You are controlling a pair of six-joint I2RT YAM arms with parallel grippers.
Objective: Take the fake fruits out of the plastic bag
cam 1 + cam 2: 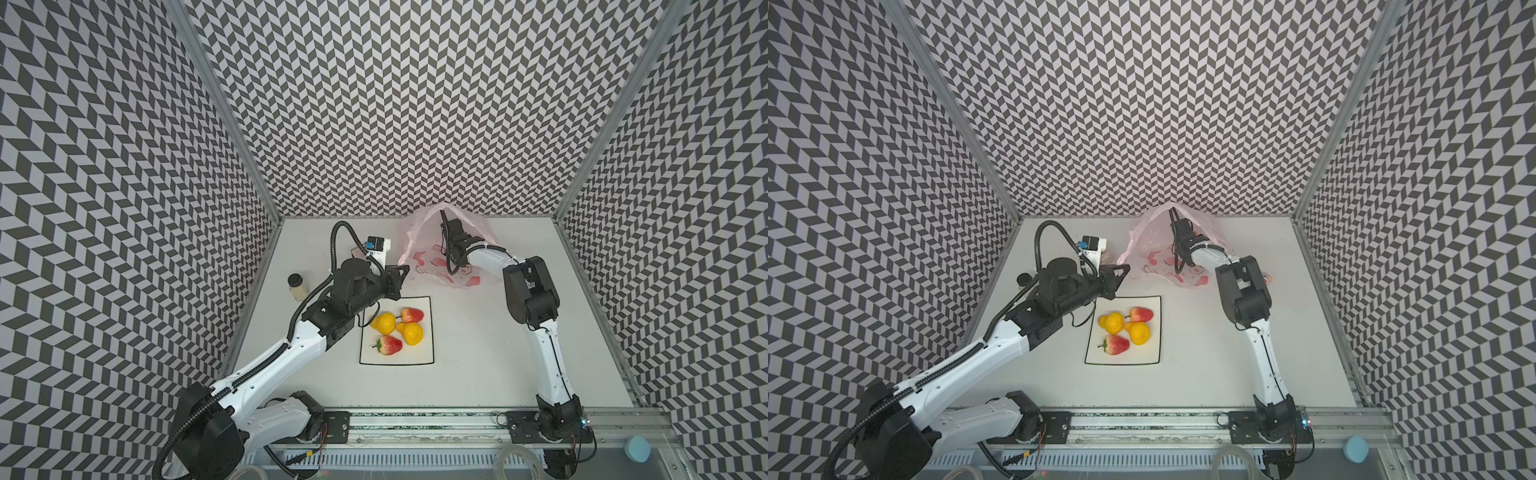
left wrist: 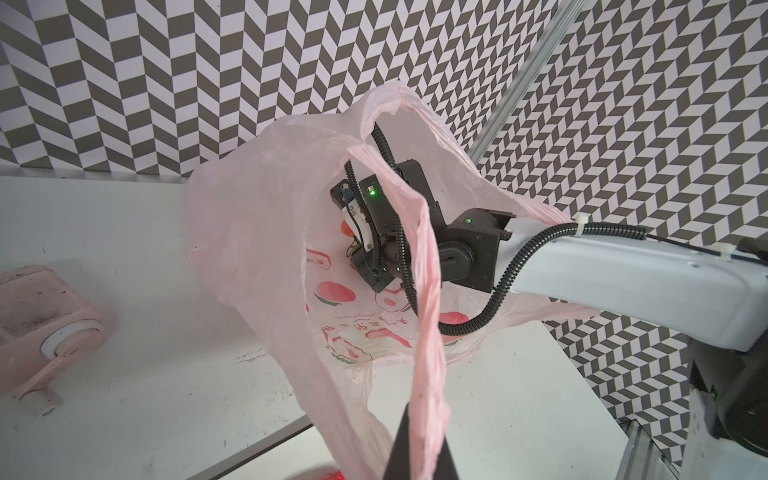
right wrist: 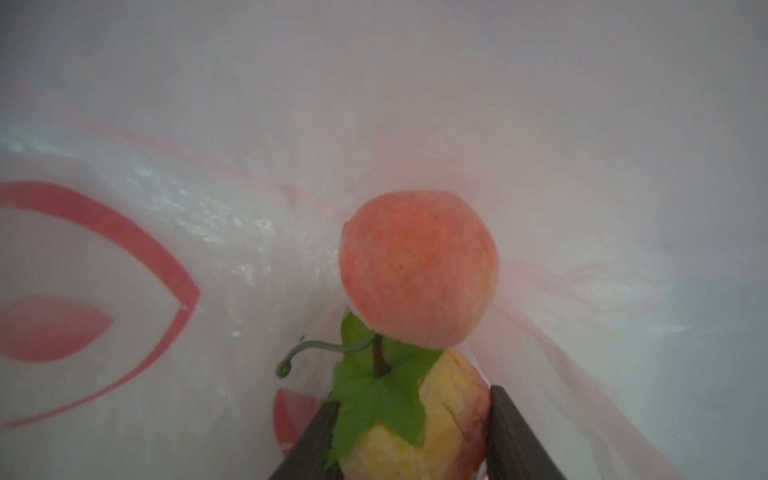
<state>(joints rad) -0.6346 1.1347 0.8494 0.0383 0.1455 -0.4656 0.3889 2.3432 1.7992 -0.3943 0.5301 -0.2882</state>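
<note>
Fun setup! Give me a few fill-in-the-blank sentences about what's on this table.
The square plate holds ___ fake fruits.
The left gripper is shut on a ___ of the plastic bag.
The right gripper reaches ___ the bag, its jaws flanking a pumpkin.
Missing: four; handle; inside.

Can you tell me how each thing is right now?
plastic bag, mouth open, pulled up on one side.
left gripper, shut on the plastic bag.
right gripper, inside the bag, shut on a pumpkin.
pink round fruit, loose inside the bag.
plate, holding two pears and two strawberries.
jar, upright, lid on.
</note>
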